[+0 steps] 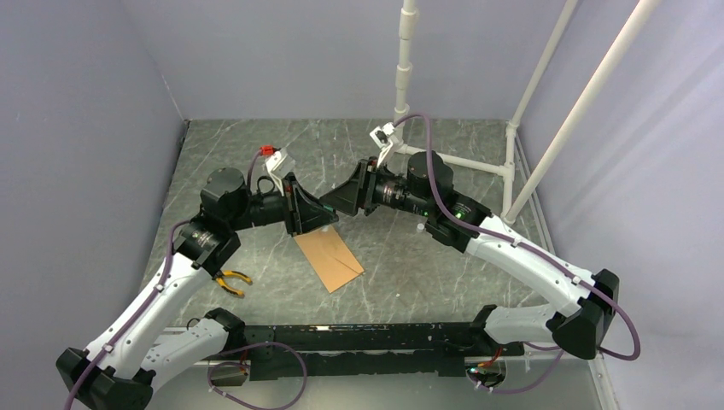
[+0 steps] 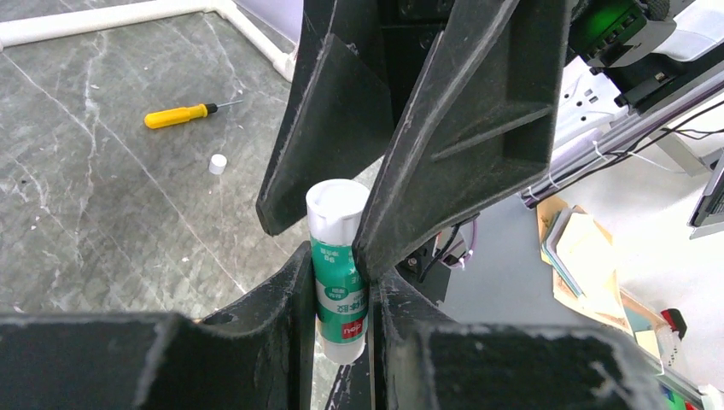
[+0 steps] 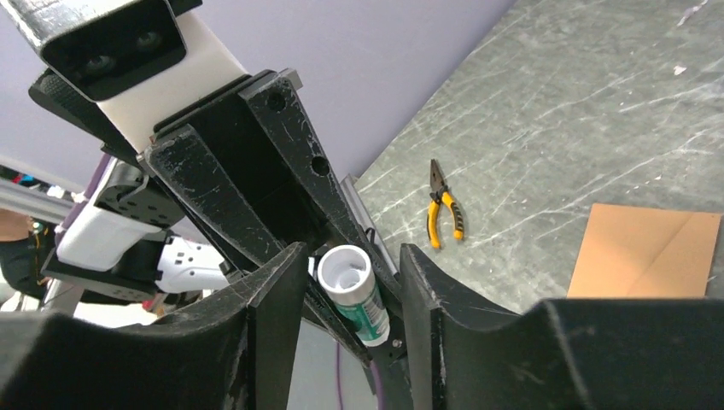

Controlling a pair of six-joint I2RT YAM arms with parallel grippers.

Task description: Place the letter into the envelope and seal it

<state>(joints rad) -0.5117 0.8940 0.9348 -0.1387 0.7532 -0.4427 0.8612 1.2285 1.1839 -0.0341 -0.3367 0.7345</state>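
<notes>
**mo:** ok headcount pls, what's on the desk [image 1: 427,265]?

**kit:** One envelope [image 1: 329,260], brown kraft. It's lying flat and skewed mid-desk, at 6 o'clock of where the two hands meet. Its far edge is partly hidden behind the left hand [image 1: 321,213]. One pair of yellow-handled pliers [image 1: 232,280] at 9 o'clock of the envelope, well apart from it. One glue stick [image 2: 340,295], one yellow screwdriver [image 2: 179,114], one little white cap [image 2: 218,163]. Two arms, two hands.

**mo:** can't spot the glue from the top cam tho

**kit:** Yeah, the hands hide it there. Both wrist cams show it. The left hand is pinching the green-labelled body, with the stick up off the desk. The right hand [image 3: 350,256] is spread, one finger either side of the stick's white end. Its own cam shows small gaps on both sides, so it's not clamped.

**mo:** and the screwdriver?

**kit:** Left wrist cam only, at about 10 o'clock of the stick, and the cap lies between them, nearer the screwdriver. Pliers and envelope turn up in the top and right wrist cams. In the right wrist one the envelope sits at about 3 o'clock of the pliers, diagonal seam showing.
</notes>
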